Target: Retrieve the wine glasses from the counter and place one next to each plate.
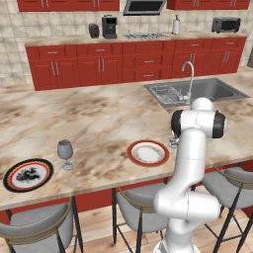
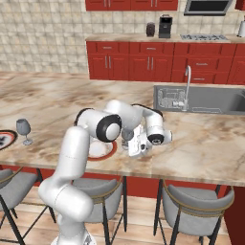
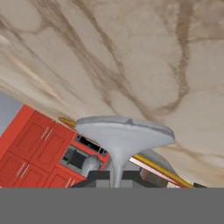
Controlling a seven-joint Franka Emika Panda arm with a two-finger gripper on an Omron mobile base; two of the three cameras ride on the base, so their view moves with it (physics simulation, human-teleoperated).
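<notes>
Your hand [image 2: 135, 143] is clenched on the thin stem of the second wine glass [image 2: 127, 135], low over the island bench [image 1: 99, 123] just to the right of the red-rimmed plate [image 1: 147, 152]. In the hand view the round foot [image 3: 124, 130] fills the middle with the stem running down between the dark fingertips [image 3: 98, 177], so the grip sits low on the stem and the glass is carried tilted, not upright.

That is the main risk. If you release while it is tilted, I expect the foot to land on its edge and the glass to roll or tip toward the plate. Level it first, then lower until the foot meets the stone. A pinch on so thin a stem may also let the glass swivel if you swing the wrist fast.

The first wine glass [image 1: 65, 150] stands upright near the black-rimmed plate [image 1: 28, 174] at the left, well apart from your work, so it is in no danger.

Mind the front edge of the bench: the plate lies near it, with grey stools [image 2: 191, 203] below, and a glass set too far forward could go over. Behind and to the right there is open marbled top before the sink [image 1: 197, 91] and its tap [image 1: 190, 79], so shift that way if you need room. Your own forearm hangs to the right of the plate, so lift clear before withdrawing.
</notes>
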